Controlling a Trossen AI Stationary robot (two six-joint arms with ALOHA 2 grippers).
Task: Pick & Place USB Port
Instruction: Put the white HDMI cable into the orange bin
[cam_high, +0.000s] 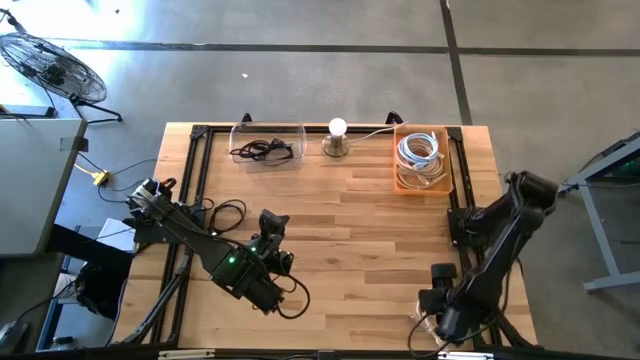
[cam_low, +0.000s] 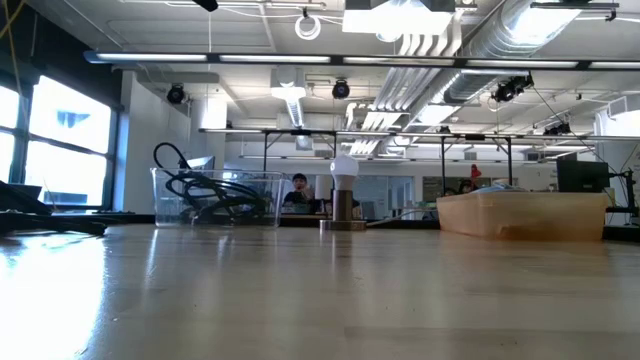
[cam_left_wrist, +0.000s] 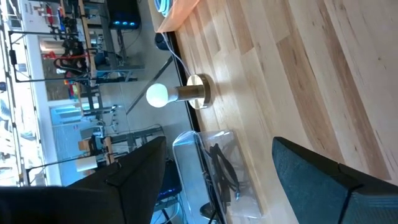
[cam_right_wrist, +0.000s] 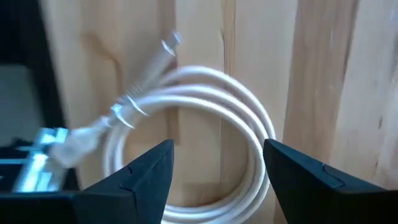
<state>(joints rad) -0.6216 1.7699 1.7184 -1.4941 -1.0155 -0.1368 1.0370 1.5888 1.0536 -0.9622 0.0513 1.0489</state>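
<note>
**Right wrist view: coiled white USB cable under spread fingers**

I see the white USB cable (cam_right_wrist: 205, 130) lying coiled on the wooden table (cam_high: 370, 230), at the near right corner, directly below the right gripper (cam_right_wrist: 214, 180), whose fingers stand apart and grip nothing. My left gripper (cam_left_wrist: 217, 180) is raised at the near left, fingers also apart, facing the lamp (cam_high: 337, 138) and the clear bin (cam_high: 268, 145) of black cable. An orange bin (cam_high: 421, 160) holds more white cable at the far right.

Bright overhead daylight; ceiling lights glare on tabletop (cam_low: 300, 290); white cable (cam_right_wrist: 205, 124) blurred.
</note>
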